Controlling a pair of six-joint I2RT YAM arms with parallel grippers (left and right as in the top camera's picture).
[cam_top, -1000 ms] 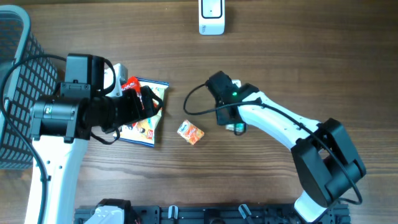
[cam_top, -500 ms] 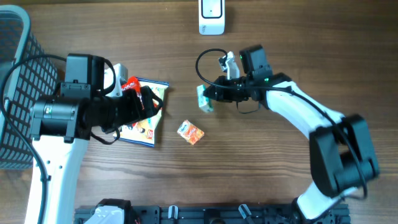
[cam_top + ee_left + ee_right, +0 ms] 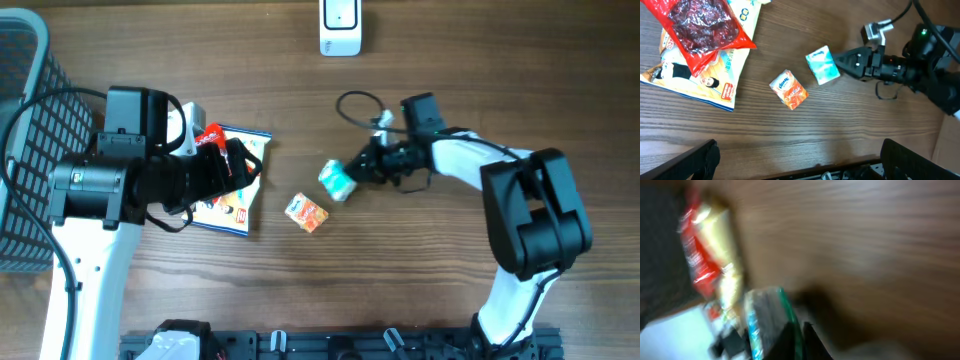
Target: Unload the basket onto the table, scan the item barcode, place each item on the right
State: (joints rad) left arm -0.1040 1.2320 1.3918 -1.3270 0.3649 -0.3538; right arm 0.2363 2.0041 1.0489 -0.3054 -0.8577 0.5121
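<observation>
A small teal tissue pack [image 3: 337,180] [image 3: 823,65] hangs just above the table's middle, and my right gripper [image 3: 358,170] [image 3: 837,60] is shut on its right edge. The right wrist view is blurred; it shows the pack's green edge [image 3: 785,315] between the two close fingers. No barcode shows on it. A white scanner [image 3: 340,28] stands at the far edge. My left gripper [image 3: 240,165] [image 3: 805,165] is open over the snack bags, with nothing between its fingers.
An orange tissue pack [image 3: 307,213] [image 3: 789,89] lies left of and nearer than the teal one. A flat printed snack bag [image 3: 232,200] with a red bag [image 3: 700,22] on it lies at the left. A dark mesh basket [image 3: 20,150] stands at the far left.
My right arm has turned and stretched out, carrying the teal pack first to the far side and then a little nearer and to the right. The left arm has not moved.
</observation>
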